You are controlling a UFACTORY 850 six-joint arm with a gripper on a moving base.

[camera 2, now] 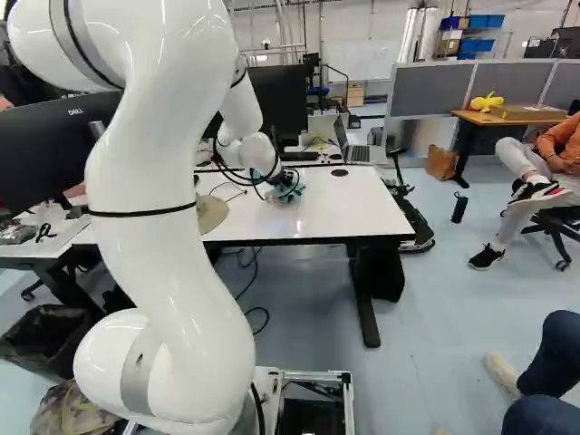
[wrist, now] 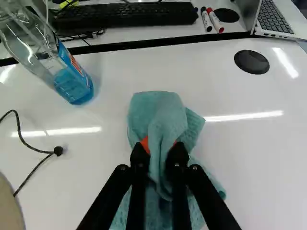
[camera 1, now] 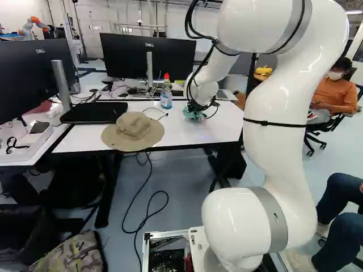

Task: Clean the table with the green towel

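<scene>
Black fingers of the gripper [camera 1: 196,107] stand slightly apart, clamped on a bunched fold of the green towel [wrist: 165,120] on the white table [wrist: 259,167]; cloth partly hides the orange pads [wrist: 145,143]. The wrist view crops the hat [wrist: 7,206], then the bottle [wrist: 74,84], farther off the laptop [wrist: 278,17].
</scene>
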